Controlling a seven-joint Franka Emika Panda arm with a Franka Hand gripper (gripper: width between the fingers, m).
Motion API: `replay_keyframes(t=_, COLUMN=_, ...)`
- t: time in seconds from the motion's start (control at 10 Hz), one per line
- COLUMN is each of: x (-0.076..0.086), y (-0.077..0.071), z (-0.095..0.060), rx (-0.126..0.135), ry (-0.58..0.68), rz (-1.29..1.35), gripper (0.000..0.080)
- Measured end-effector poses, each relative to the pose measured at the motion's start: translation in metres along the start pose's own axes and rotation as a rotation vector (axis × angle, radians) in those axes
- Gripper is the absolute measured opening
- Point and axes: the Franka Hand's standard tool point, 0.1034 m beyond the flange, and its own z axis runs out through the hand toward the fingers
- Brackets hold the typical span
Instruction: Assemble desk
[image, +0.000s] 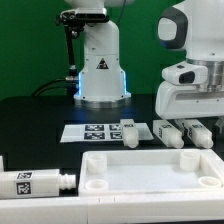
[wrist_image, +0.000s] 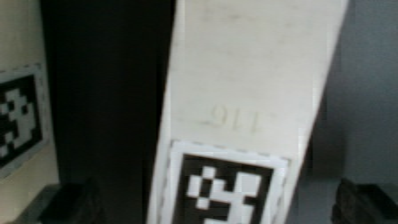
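Here, jaws spread wide on either side of a white desk leg (wrist_image: 240, 110), not pinching it, dark bench (image: 40, 110) beneath, tabletop panel (image: 150, 172) in the exterior view's foreground, second leg (image: 30, 184) lying just beside it at the exterior view's left.

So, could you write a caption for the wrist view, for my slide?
Open hand over a white desk leg carrying a black-and-white tag.

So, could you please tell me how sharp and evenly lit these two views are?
Exterior view: fairly sharp, the white tabletop bright against the black table, a blue glow around the arm's base. Wrist view: soft and out of focus, the close leg and its tag blurred.
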Motion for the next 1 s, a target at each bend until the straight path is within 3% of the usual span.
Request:
replay_keyframes(t=0.1, x=0.000, y=0.000, z=0.000, rx=0.000, ry=0.000, rz=0.000, gripper=0.0563)
replay_keyframes(t=0.2, x=0.000, y=0.000, z=0.000, rx=0.000, ry=-0.001, rz=0.000, gripper=0.0563)
replay_keyframes(t=0.3, x=0.000, y=0.000, z=0.000, rx=0.000, ry=-0.001, rz=0.000, gripper=0.0368)
replay_keyframes(t=0.4, x=0.000, y=0.000, z=0.000, rx=0.000, ry=-0.001, rz=-0.003, gripper=0.0284)
replay_keyframes(t=0.6, x=0.000, y=-0.007, z=-0.006, rx=-0.002, ry=-0.002, rz=-0.060, gripper=0.0284)
replay_keyframes(t=0.8, x=0.009, y=-0.020, z=-0.026, rx=-0.012, ry=0.042, rz=-0.351, gripper=0.0284)
replay_keyframes(t=1.0, x=0.009, y=-0.019, z=-0.025, rx=-0.025, ry=0.043, rz=-0.517, gripper=0.0284)
